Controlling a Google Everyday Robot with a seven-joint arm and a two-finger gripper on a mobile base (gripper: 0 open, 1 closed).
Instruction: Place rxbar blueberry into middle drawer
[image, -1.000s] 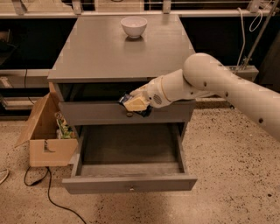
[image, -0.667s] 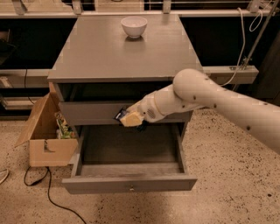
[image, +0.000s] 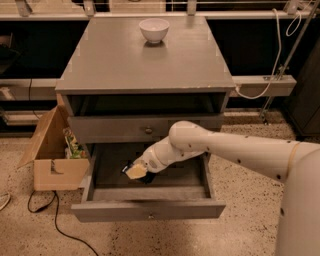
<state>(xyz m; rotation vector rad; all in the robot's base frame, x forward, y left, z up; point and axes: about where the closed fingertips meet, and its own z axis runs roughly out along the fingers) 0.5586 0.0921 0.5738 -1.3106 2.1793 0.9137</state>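
Hovering low inside the open middle drawer (image: 175, 209), toward its 9 o'clock side, your gripper (image: 136, 171) is clamping the rxbar blueberry (image: 126, 168); only the release is remaining, I judge.

There is one white bowl (image: 153, 29), one grey cabinet (image: 145, 60) and one cardboard box (image: 55, 165). Two drawers show: one shut drawer front (image: 110, 129) and one open middle drawer (image: 150, 210). One gripper (image: 136, 171) hangs inside the open drawer, with one rxbar blueberry (image: 126, 168) at it.
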